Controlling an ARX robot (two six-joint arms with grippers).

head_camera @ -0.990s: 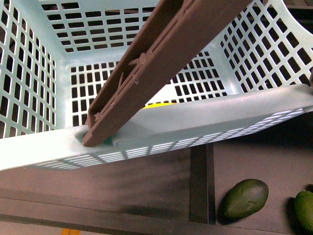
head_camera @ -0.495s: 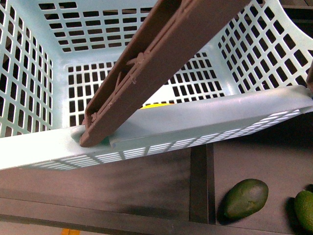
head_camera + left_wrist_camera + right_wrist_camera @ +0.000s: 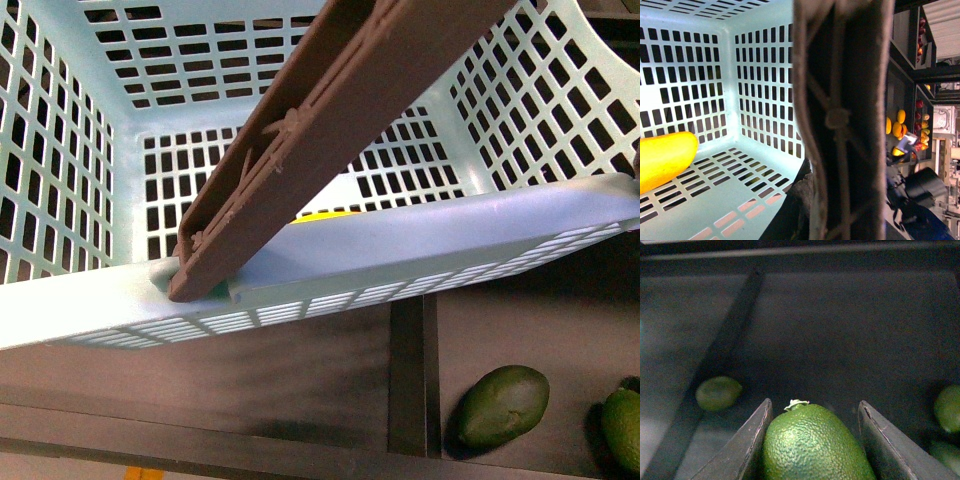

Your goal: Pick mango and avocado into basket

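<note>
Swaying slightly back rightward, basket (image 3: 500, 225) tilted under raised brown handle (image 3: 330, 130), mango (image 3: 665, 160) on its floor; right gripper (image 3: 815, 404) astride avocado (image 3: 810, 450), clamped or not unclear; left gripper unseen.

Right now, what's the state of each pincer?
Left pincer: cannot tell, the basket handle blocks its camera.
Right pincer: closed on an avocado.

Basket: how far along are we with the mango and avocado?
Done: the mango lies on the basket floor. In hand: an avocado sits between the right gripper's fingers; whether it is clamped, I cannot tell. Left: getting that avocado into the basket.
</note>
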